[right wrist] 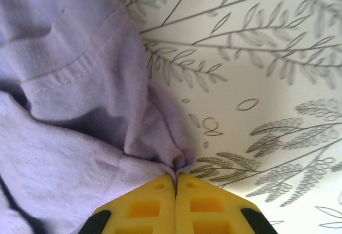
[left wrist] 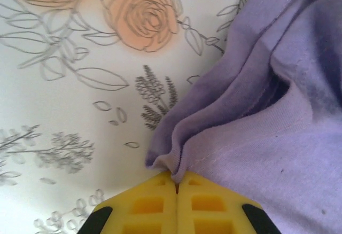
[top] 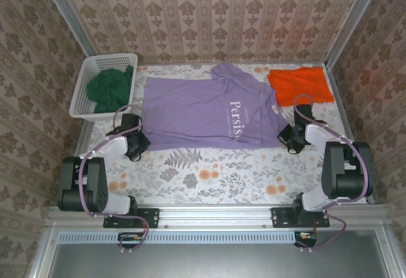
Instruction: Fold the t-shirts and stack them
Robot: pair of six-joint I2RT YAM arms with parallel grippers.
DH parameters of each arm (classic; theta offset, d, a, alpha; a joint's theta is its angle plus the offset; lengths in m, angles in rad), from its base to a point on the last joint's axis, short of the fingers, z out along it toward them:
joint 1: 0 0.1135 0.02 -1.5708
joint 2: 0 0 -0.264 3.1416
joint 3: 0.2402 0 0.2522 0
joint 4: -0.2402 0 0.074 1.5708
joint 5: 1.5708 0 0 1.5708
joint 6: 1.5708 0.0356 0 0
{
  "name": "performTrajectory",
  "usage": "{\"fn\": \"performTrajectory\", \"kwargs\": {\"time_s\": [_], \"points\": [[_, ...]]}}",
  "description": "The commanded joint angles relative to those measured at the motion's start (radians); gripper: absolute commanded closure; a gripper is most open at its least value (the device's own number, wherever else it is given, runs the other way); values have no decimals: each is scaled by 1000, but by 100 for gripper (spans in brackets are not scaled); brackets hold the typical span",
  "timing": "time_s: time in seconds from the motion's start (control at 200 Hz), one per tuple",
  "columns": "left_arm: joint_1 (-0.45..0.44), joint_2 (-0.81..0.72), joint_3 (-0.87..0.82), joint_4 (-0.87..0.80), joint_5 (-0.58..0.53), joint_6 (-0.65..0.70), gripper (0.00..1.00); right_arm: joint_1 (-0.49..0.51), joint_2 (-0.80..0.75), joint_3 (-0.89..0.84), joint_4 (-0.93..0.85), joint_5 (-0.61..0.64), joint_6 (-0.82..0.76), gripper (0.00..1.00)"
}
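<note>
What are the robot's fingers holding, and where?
The purple shirt: the left fingers pinch its near left corner, the right fingers its near right corner.

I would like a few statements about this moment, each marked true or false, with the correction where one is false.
1. The left gripper is shut on the purple t-shirt. True.
2. The right gripper hangs open above the cloth. False: it is shut on an edge of the purple t-shirt.
3. The green t-shirt lies in the white basket. True.
4. The orange t-shirt lies under the purple t-shirt. False: it lies beside it, uncovered, at the far right of the table.
</note>
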State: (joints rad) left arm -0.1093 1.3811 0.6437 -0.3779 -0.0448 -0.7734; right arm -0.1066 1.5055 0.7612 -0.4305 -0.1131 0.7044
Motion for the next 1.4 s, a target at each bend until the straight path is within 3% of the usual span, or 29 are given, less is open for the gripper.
{"fn": "performTrajectory", "kwargs": {"time_s": [0.0,0.335,0.46,0.5,0.615,0.75,0.82,0.935,1.24,1.395], "points": [[16,-67,-31,-88,-113,37,100,-45,-68,-27,-55,14,-20,100],[26,-169,-84,-146,-134,27,100,-83,-101,-110,-43,-40,-33,100],[31,-200,-103,-163,-151,7,98,-85,-97,-123,-41,-37,-37,75],[37,-207,-108,-164,-149,4,97,-84,-103,-126,-42,-31,-36,72],[52,-223,-88,-173,-145,12,74,-86,-156,-129,-55,-2,-18,58],[20,-248,1,-206,-156,40,48,-86,-255,-133,-58,6,3,56],[-44,-263,61,-238,-213,49,38,-85,-322,-145,-40,-17,12,55],[-206,-234,189,-241,-254,131,31,-76,-396,-171,10,-93,25,54],[-747,182,563,-64,20,510,25,20,-231,-143,110,-284,16,69],[-900,429,750,-78,129,669,26,74,-178,-150,174,-268,48,74]]}}
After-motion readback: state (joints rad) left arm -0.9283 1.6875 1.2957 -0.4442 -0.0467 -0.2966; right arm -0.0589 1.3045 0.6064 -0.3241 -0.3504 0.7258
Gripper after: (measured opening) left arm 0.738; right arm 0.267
